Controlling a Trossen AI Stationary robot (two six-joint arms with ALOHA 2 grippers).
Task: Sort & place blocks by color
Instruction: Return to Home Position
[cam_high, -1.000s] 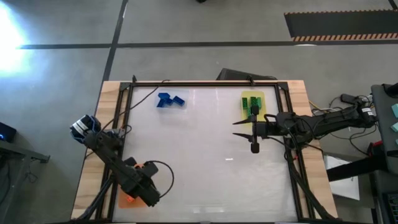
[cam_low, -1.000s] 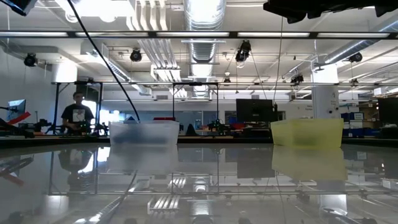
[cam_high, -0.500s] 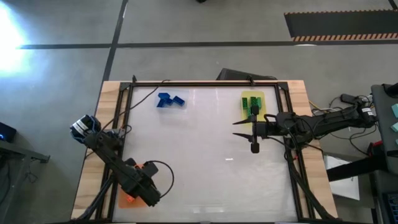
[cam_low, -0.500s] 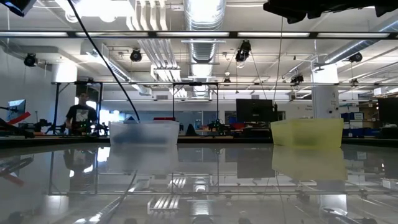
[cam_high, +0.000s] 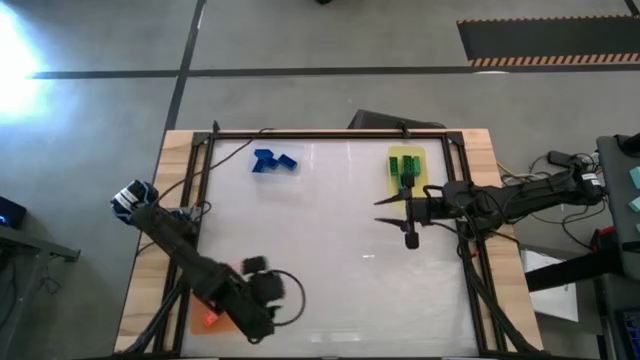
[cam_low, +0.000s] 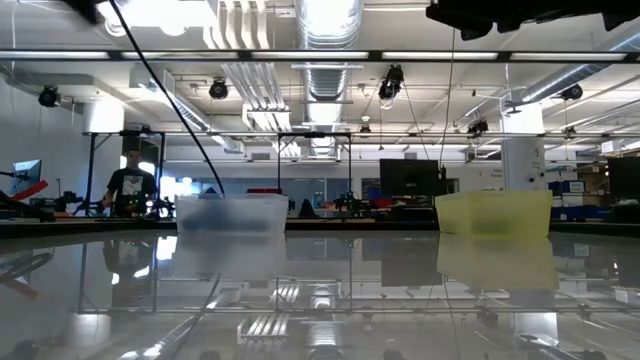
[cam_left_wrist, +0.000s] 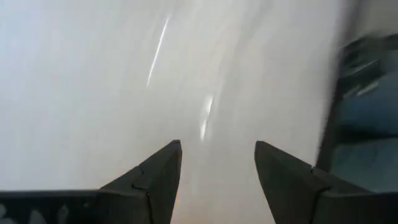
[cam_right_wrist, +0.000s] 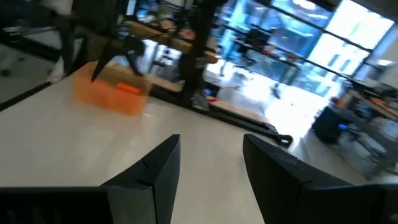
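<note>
L claw (cam_left_wrist: 217, 146) open, empty, near the orange bin (cam_high: 198, 322) w/ orange blocks (cam_right_wrist: 127, 89) inside. R claw (cam_high: 380, 211) open too, beside the green blocks (cam_high: 405, 168); blue blocks (cam_high: 275, 160) at far corner. Risk: my left arm (cam_high: 190, 260) clips that bin going home and spills it.

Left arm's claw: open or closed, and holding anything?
Open and empty: in its wrist view the left gripper has its two dark fingers apart, with only bare white table between them.
</note>
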